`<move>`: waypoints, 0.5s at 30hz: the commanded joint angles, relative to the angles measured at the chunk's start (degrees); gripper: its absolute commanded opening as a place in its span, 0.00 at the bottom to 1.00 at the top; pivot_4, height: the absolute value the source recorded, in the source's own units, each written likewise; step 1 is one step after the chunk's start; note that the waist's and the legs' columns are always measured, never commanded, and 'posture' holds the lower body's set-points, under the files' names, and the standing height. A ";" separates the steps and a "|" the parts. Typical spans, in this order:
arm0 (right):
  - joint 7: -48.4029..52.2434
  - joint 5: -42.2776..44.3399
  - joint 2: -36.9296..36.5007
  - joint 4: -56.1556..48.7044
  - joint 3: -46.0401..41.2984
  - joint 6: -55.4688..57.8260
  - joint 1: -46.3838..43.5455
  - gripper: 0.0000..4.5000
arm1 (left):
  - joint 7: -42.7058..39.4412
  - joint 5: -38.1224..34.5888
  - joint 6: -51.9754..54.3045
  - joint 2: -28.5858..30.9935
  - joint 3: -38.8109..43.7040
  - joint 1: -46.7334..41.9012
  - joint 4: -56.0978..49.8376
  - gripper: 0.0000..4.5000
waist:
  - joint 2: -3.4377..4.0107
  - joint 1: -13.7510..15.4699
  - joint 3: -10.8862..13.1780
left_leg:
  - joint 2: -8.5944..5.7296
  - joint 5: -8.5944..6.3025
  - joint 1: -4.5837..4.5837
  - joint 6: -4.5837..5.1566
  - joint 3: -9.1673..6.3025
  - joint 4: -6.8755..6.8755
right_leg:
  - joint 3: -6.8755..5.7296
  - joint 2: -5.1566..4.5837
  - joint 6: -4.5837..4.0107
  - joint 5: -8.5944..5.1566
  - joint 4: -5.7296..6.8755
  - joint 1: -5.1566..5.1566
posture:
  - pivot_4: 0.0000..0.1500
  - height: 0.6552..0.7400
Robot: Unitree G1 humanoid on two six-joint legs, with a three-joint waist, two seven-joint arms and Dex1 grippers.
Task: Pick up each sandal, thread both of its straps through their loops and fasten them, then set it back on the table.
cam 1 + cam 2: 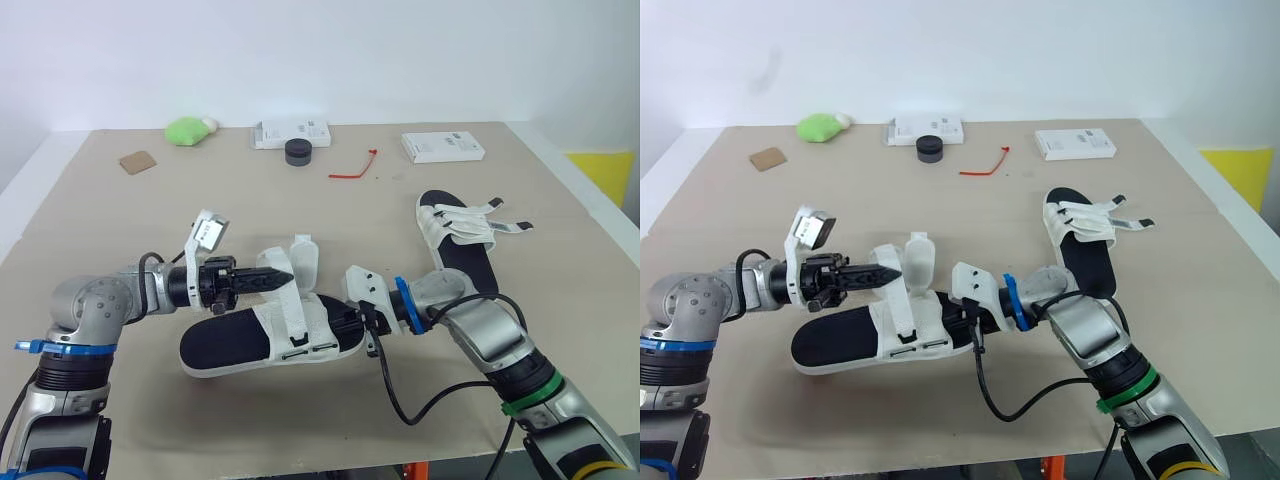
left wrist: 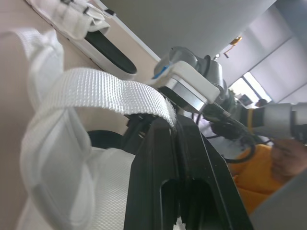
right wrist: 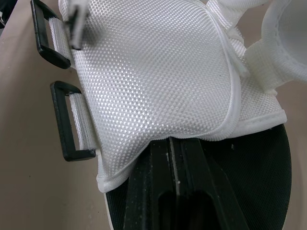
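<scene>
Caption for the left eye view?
Left gripper pinches a strap of the near sandal, right gripper is tucked under its upper; second sandal rests behind.

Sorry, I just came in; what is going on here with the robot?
The robot is working on the nearer black-soled sandal with white mesh upper. Its left gripper has the jaws shut on a white webbing strap, raised above the sandal; the right gripper reaches under the sandal's upper. Both black plastic loops are empty. A second, similar sandal lies farther right on the beige table.

Beige table (image 1: 90,200) against a plain white wall (image 1: 300,50)
</scene>
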 commanded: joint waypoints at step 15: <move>-0.01 -2.54 -0.82 1.99 3.41 2.18 1.91 0.00 | -3.57 7.39 -10.89 1.02 -1.10 3.59 -0.39 0.02 | 0.00 -0.01 0.02 | -0.01 0.00 0.00 -0.01 0.01 0.00 | 0.01 -0.02 -0.02 -0.01 0.00 -0.01 | 1.00 1.00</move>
